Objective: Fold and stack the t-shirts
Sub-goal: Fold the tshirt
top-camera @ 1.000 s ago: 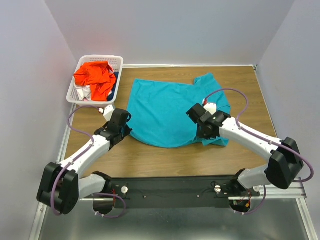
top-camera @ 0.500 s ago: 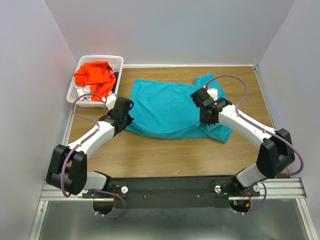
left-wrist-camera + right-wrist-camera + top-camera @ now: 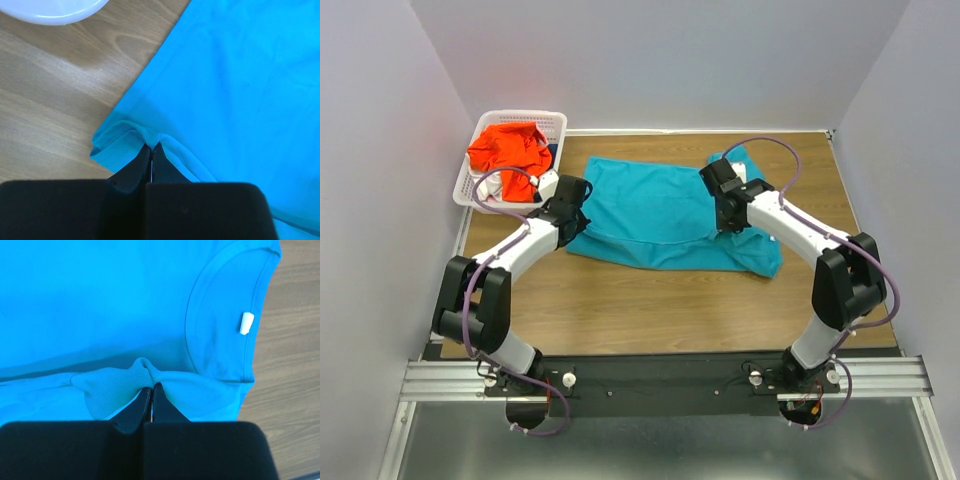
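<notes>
The teal-blue t-shirt (image 3: 660, 215) lies on the table with its near part folded back over the rest. My left gripper (image 3: 582, 197) is shut on a pinch of the shirt's left edge (image 3: 150, 137). My right gripper (image 3: 718, 184) is shut on a pinch of the shirt near the collar (image 3: 145, 371); the collar with its white tag (image 3: 245, 323) lies just beyond. An orange-red t-shirt (image 3: 510, 150) lies bunched in the basket, with white and dark blue cloth under it.
The white lattice basket (image 3: 556, 120) stands at the back left corner; its rim shows in the left wrist view (image 3: 55, 10). Grey walls close in the table on three sides. Bare wooden table (image 3: 650, 310) lies between the shirt and the arm bases.
Both grippers have moved away from the bases toward the back of the table, carrying the shirt's near edge over the rest of the shirt. The shirt now looks shorter front to back.
</notes>
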You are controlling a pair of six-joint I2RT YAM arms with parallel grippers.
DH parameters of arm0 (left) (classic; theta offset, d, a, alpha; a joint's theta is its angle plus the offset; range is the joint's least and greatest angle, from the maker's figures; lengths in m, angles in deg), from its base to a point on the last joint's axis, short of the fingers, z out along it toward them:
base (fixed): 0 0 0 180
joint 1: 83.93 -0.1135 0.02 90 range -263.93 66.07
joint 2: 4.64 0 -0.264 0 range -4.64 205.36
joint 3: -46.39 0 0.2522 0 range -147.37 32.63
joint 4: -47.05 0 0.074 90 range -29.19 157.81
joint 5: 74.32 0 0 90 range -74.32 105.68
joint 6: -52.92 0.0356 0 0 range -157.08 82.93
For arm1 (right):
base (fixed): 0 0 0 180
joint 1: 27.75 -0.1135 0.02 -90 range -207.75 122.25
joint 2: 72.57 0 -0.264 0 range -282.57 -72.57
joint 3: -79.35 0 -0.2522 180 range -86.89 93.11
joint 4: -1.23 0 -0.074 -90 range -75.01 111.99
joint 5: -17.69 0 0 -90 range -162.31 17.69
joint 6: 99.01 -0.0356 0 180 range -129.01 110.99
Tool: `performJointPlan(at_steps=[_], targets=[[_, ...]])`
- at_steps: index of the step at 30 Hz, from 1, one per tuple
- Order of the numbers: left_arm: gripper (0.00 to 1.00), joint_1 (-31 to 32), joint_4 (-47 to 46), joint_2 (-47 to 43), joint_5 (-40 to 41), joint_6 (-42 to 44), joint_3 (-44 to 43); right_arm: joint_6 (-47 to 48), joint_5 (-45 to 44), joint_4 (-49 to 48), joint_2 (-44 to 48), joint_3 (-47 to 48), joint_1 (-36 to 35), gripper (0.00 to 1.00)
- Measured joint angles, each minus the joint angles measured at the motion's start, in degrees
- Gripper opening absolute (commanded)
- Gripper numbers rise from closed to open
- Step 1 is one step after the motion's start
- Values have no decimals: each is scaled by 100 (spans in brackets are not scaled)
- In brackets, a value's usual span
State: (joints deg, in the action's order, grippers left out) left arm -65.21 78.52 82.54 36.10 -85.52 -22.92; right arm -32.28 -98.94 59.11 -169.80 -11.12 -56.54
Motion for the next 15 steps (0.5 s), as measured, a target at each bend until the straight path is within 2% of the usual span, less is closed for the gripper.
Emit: performJointPlan(at_steps=[6,15], targets=[[0,-81,17,378,20,52,-269,367,90,-52,-433,444,155,1],[0,-223,24,824,48,107,-564,1613,439,-177,-1272,1368,459,1]])
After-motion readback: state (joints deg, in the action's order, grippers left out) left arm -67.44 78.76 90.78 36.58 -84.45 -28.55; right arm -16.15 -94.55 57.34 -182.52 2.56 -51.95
